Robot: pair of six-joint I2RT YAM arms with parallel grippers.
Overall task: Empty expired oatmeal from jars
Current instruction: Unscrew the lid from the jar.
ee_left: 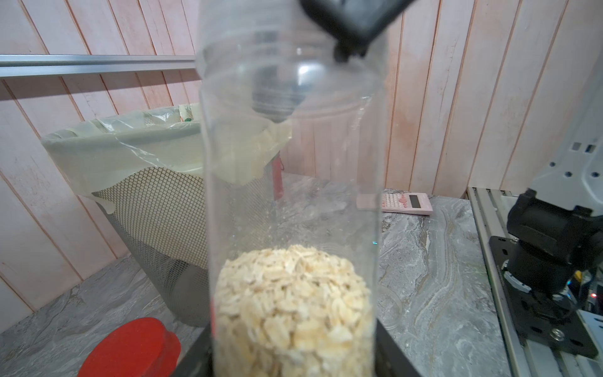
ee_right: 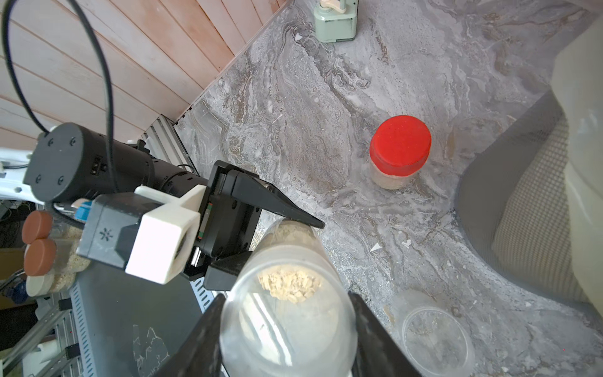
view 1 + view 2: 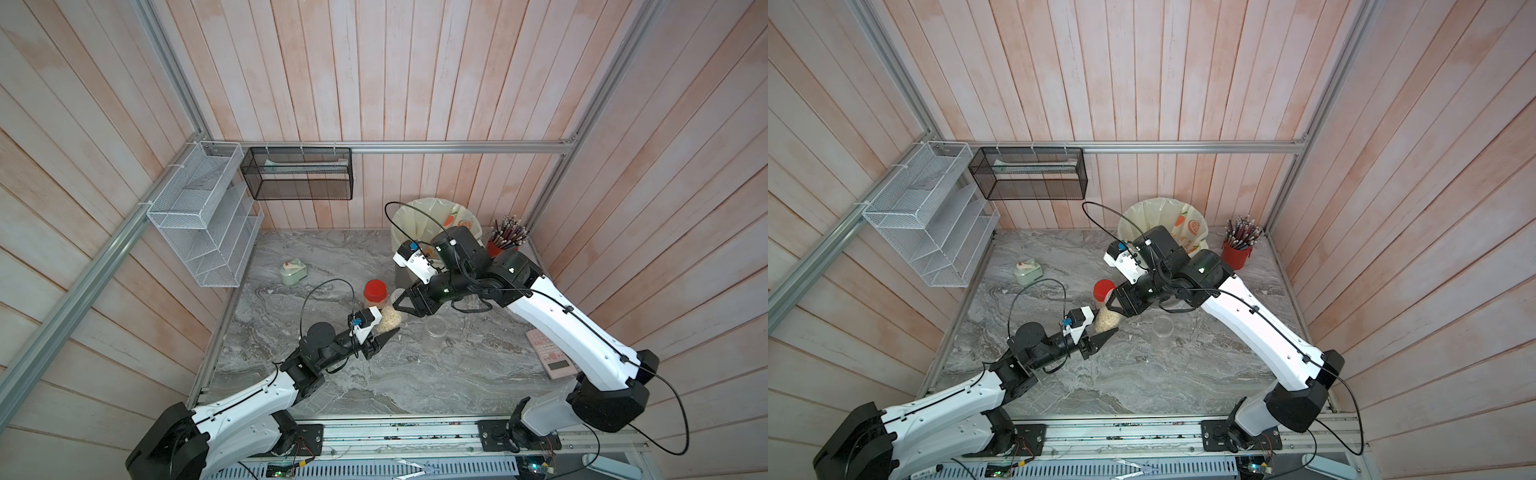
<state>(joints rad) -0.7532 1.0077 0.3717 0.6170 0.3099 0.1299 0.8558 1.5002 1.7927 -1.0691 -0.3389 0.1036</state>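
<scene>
Clear jar fills the left wrist view. It stands upright, lower part packed with oatmeal, upper part see-through.

Left gripper is pinching the jar body at oatmeal level, one finger on each side of the wall.

Right gripper comes in from above and is clamped on the same jar's top end, fingers either side of its clear lid.

Net: both grippers are closed on one jar, left low, right high. The oatmeal sits between the left fingers and below the right ones.

In both top views the clear jar is mid-surface, between the two wrists. Its base is clear of the surface.

Red-lidded jar stands just beside the held one, toward the back wall, apart from both grippers, with tan fill showing under the lid.

Open jar stands near on the right arm's side, mouth up, touching nothing.

Bin with a yellowish bag sits at the back of the surface, behind the right wrist.

Pink calculator lies by the right edge, partly under the right arm.
</scene>
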